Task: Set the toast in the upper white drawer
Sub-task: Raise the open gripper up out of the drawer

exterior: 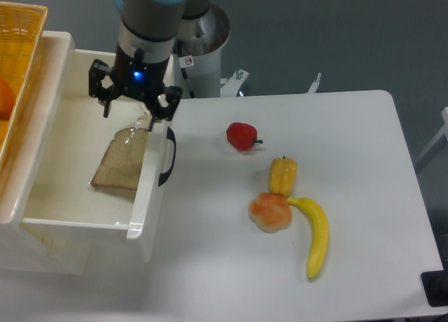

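Note:
The toast [120, 162], a brown square slice with a tan crust, lies tilted inside the upper white drawer [84, 227], its right edge against the drawer's front wall. The drawer is pulled out at the left of the table, and its black loop handle [168, 157] faces right. My gripper [128, 120] hangs over the drawer just above the toast's far edge. Its fingers stand apart, so it looks open. I cannot tell whether a fingertip still touches the toast.
A yellow wicker basket [17, 70] holding something orange sits at the far left above the drawer. On the white table lie a red pepper [241, 136], a yellow pepper [283, 176], an orange-pink bun [270, 211] and a banana [316, 238].

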